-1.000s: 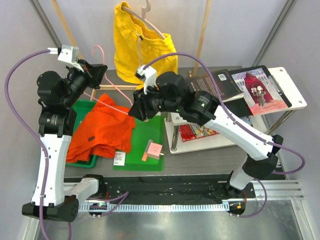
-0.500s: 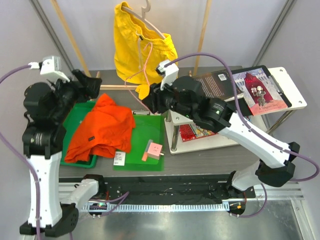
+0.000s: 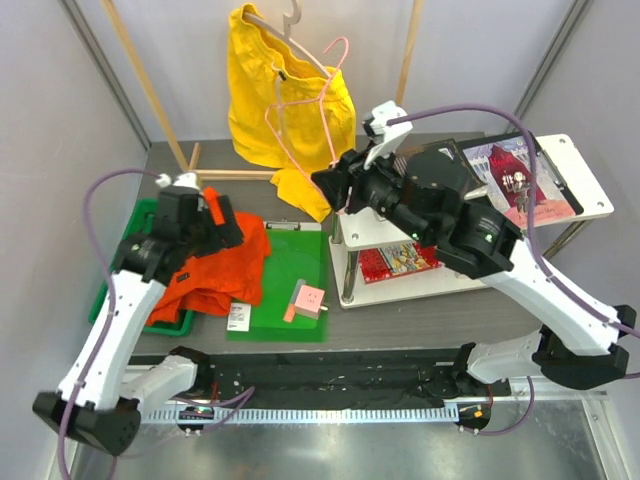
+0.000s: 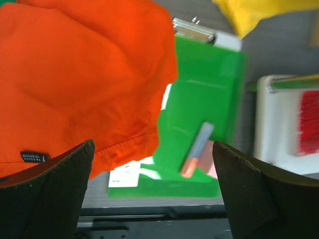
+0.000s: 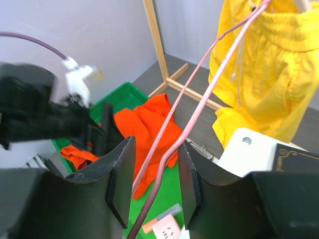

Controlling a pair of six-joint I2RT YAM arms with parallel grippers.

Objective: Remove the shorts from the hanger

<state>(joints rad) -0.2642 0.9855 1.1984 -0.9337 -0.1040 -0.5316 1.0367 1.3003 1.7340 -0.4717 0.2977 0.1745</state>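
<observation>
Although the orange shorts (image 3: 215, 265) already lie free in a rumpled heap at the left edge of the tabletop, half over the green bin (image 3: 150, 212) and half over the green clipboard (image 3: 300, 265), the left gripper (image 3: 218, 222) hovers well above them with its jaws spread wide and nothing between them. That arm reaches forward from its base with the elbow bent and the wrist tipped down over the cloth. Further right, at the far edge, the yellow shorts (image 3: 270, 100) are still draped by the waistband over a pale hanger (image 3: 290, 25) hooked on the wooden rack (image 3: 150, 85). They look soft, light and limp, so they should slide and sag rather than hold any shape. The gathered waistband near the hanger's shoulders seems the surest place to pinch, since a hem would likely only stretch. A bare pink hanger (image 5: 209, 94) stands in front of them, its wire running down between the fingers of the right gripper (image 5: 155, 149), which is clamped partway onto it and holds it upright in the air. The right arm stretches up and left from its base, arching over the white shelf (image 3: 400, 280) with the wrist aimed toward the rack.
</observation>
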